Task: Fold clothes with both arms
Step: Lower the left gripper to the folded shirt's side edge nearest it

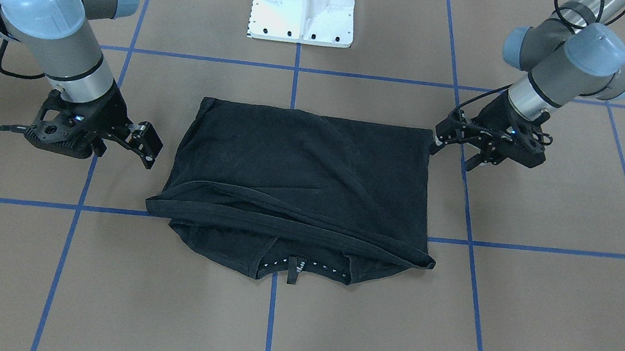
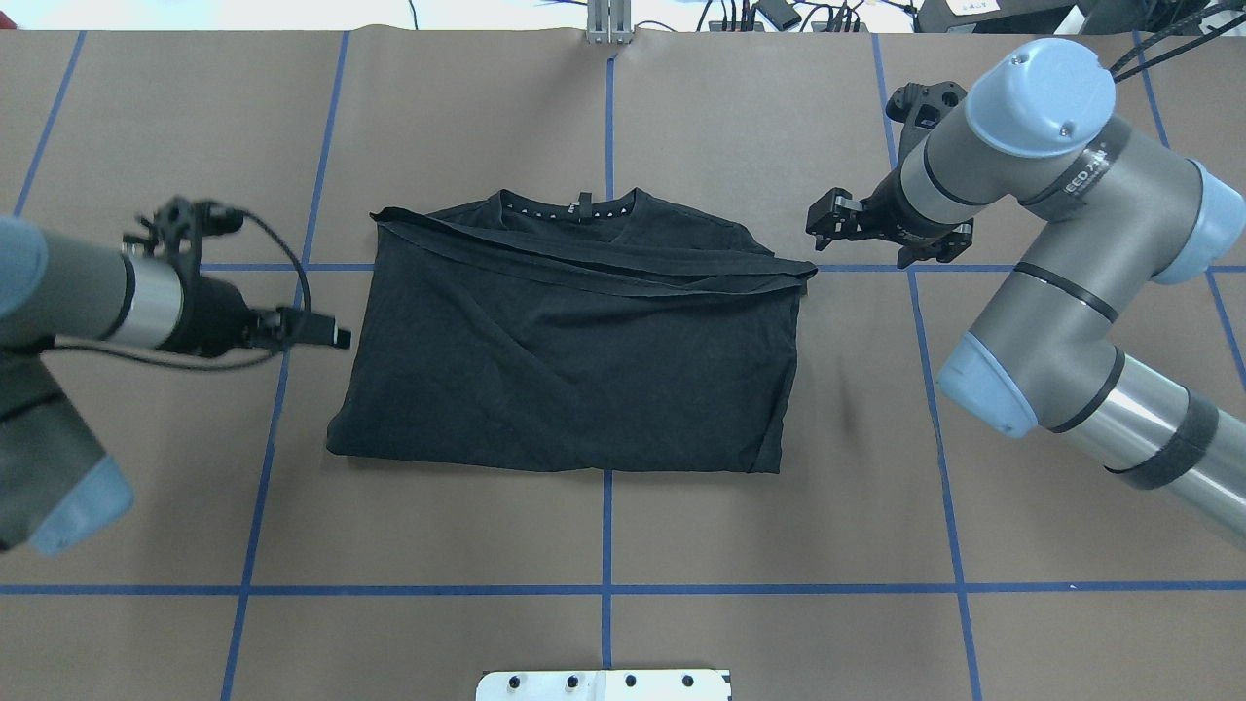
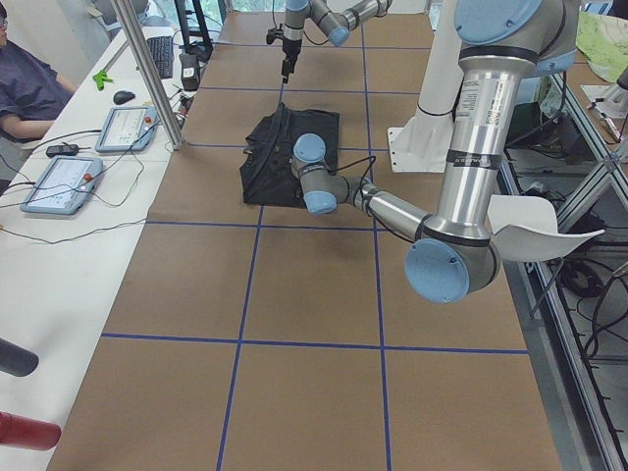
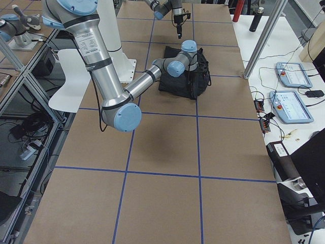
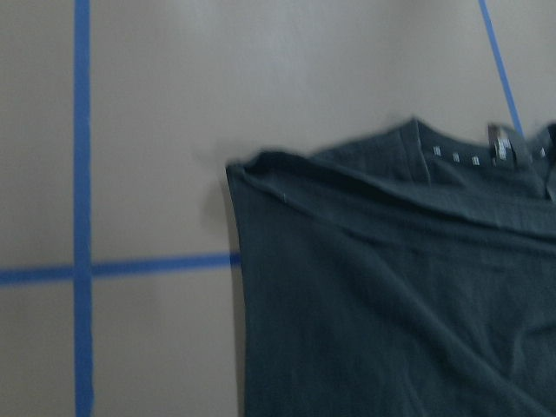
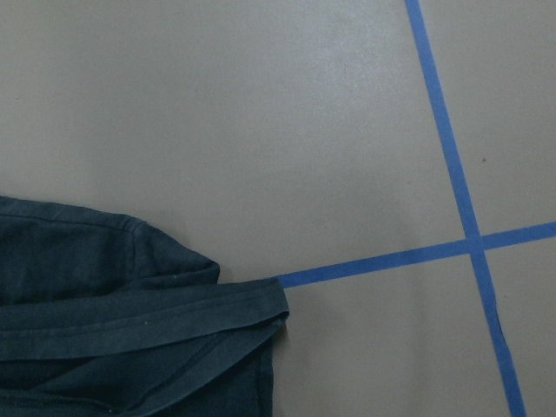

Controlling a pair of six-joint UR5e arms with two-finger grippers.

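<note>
Front on: black T-shirt folded mid-desk, white pedestal at twelve. Right claw at nine, left claw at three by the corner, both spread apart. Overhead: collar at twelve, shirt lying across blue tape. Left side: seated person, pendants alongside.

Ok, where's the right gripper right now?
In the overhead view the right gripper is right of centre, just off the T-shirt's far right corner and apart from it, near a blue tape crossing.

Overhead faces front view; 2 wrist cameras close over T-shirt
</note>
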